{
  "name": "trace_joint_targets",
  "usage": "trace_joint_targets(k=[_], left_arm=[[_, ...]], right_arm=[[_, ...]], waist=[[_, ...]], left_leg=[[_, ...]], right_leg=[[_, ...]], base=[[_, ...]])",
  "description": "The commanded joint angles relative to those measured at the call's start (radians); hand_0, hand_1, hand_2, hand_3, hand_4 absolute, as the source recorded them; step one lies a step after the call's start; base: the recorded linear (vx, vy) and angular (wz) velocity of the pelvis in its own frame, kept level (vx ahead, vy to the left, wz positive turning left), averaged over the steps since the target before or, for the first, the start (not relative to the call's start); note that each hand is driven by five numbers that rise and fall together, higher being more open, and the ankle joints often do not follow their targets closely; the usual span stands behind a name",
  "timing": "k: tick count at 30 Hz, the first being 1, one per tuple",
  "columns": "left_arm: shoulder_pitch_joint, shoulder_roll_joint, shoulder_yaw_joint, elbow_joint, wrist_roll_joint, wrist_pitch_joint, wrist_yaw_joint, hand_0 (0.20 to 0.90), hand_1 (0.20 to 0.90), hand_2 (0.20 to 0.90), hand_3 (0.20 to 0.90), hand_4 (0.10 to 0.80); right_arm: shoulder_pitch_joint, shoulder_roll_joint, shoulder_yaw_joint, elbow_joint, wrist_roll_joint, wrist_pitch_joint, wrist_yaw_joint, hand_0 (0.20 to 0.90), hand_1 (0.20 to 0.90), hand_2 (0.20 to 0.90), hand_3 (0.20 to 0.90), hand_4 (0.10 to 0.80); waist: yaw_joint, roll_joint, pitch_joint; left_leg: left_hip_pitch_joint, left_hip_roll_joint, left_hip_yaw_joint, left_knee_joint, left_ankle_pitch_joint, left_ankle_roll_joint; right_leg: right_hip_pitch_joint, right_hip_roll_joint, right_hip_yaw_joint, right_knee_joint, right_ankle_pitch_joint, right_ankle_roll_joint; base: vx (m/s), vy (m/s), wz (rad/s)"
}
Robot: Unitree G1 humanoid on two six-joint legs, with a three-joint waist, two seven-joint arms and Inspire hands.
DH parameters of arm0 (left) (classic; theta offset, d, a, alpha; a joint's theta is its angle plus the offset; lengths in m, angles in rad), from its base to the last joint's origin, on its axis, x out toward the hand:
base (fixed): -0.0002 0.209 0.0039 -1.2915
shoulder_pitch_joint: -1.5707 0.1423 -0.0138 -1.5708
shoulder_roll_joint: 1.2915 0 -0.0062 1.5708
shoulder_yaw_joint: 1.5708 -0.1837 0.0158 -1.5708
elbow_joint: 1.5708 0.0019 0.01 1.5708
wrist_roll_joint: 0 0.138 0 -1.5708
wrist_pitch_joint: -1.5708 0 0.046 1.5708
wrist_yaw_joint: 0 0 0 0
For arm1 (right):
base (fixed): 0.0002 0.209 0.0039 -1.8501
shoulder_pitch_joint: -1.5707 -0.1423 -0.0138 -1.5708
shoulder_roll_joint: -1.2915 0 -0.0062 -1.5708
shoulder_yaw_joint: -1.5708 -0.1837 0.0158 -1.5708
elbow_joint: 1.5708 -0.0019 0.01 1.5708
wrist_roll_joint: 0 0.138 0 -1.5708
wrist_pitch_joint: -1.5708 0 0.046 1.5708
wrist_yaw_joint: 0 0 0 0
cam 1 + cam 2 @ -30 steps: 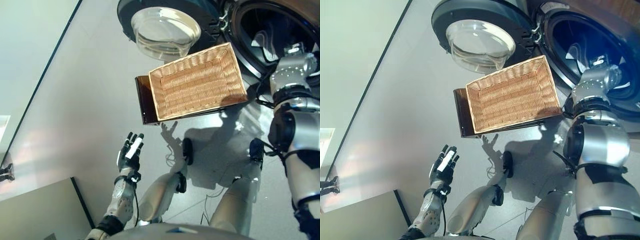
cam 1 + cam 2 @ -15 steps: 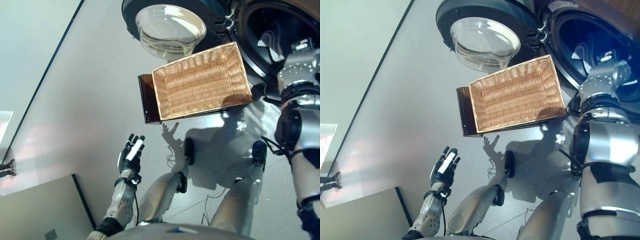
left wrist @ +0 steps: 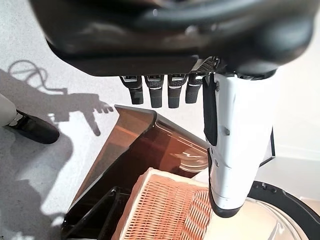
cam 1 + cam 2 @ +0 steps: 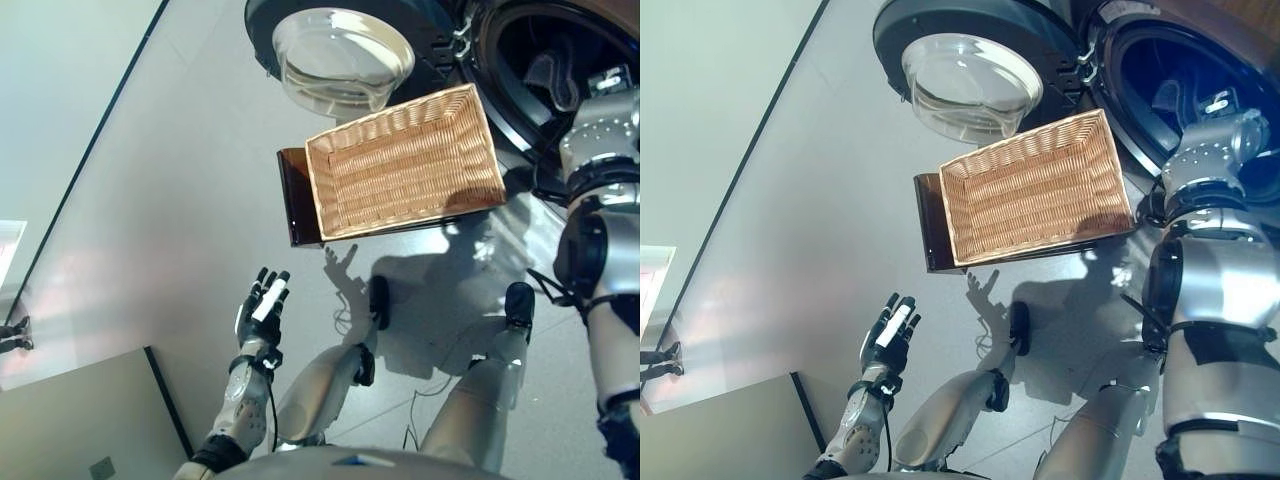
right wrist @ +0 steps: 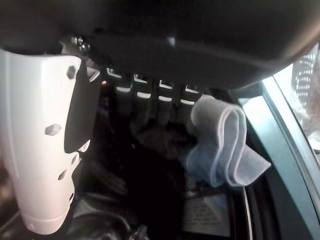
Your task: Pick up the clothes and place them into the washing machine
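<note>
Pale blue-white cloth (image 5: pixel 225 145), folded, hangs just past the right hand (image 5: pixel 150 60), inside the washing machine drum (image 4: pixel 1200 60). Whether the short dark fingers (image 5: pixel 165 92) grip it, cannot tell. Wicker basket (image 4: pixel 405 165) on its brown stand (image 4: pixel 292 195) looks empty, so loading appears nearly finished, judging by that. Open door (image 4: pixel 340 50) sits just beside the basket's far edge; drum rim hems the right arm closely. Left hand (image 4: pixel 262 305), fingers straight, holds nothing over bare grey floor (image 4: pixel 150 200), with ample room.

You had no readable text here: the sticker (image 5: pixel 206 215) inside the washing machine (image 4: pixel 1200 60) showed print, but it was too blurred to read.
</note>
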Motion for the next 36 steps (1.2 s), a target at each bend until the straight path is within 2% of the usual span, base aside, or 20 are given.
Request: trace_joint_targets(k=[1, 20, 25, 31, 36], left_arm=[[-0.015, 0.072, 0.000, -0.064, -0.003, -0.045, 0.000, 0.900, 0.900, 0.900, 0.900, 0.800], [-0.019, 0.063, 0.008, -0.050, -0.011, -0.045, 0.000, 0.900, 0.900, 0.900, 0.900, 0.800], [-0.026, 0.056, 0.015, -0.034, -0.012, -0.047, 0.007, 0.900, 0.900, 0.900, 0.900, 0.800], [-0.041, 0.040, 0.029, -0.019, -0.019, -0.053, 0.014, 0.900, 0.900, 0.900, 0.900, 0.800], [-0.044, 0.036, 0.035, -0.017, -0.022, -0.055, 0.016, 0.900, 0.900, 0.900, 0.900, 0.800]], right_arm=[[-0.282, -0.089, 0.222, -0.099, -0.061, -0.038, 0.086, 0.900, 0.900, 0.900, 0.900, 0.800], [-0.225, -0.030, 0.178, -0.122, -0.042, -0.056, 0.103, 0.900, 0.900, 0.900, 0.900, 0.800], [-0.164, 0.031, 0.145, -0.162, -0.032, -0.081, 0.115, 0.900, 0.900, 0.900, 0.900, 0.800], [-0.067, 0.155, 0.095, -0.207, -0.045, -0.098, 0.125, 0.900, 0.900, 0.900, 0.900, 0.800], [-0.016, 0.222, 0.082, -0.236, -0.055, -0.103, 0.134, 0.900, 0.900, 0.900, 0.900, 0.800]], waist=[[0.006, 0.052, -0.041], [-0.005, 0.046, -0.032], [-0.013, 0.042, -0.026], [-0.027, 0.035, -0.013], [-0.035, 0.033, -0.007]], left_leg=[[0.031, -0.007, 0.037, -0.008, -0.054, -0.098], [0.027, -0.007, 0.044, -0.008, -0.052, -0.094], [0.027, -0.007, 0.047, -0.008, -0.053, -0.092], [0.029, -0.004, 0.054, -0.008, -0.054, -0.088], [0.029, -0.005, 0.058, -0.008, -0.057, -0.086]], right_leg=[[-0.027, 0.070, -0.022, 0.197, -0.215, -0.105], [-0.029, 0.077, -0.012, 0.190, -0.208, -0.111], [-0.030, 0.081, -0.006, 0.187, -0.206, -0.113], [-0.030, 0.086, -0.001, 0.183, -0.201, -0.117], [-0.028, 0.088, 0.000, 0.174, -0.195, -0.117]], base=[[0.000, 0.000, 0.00], [0.000, 0.000, 0.00], [0.000, 0.000, 0.00], [0.000, 0.000, 0.00], [0.000, 0.000, 0.00]])
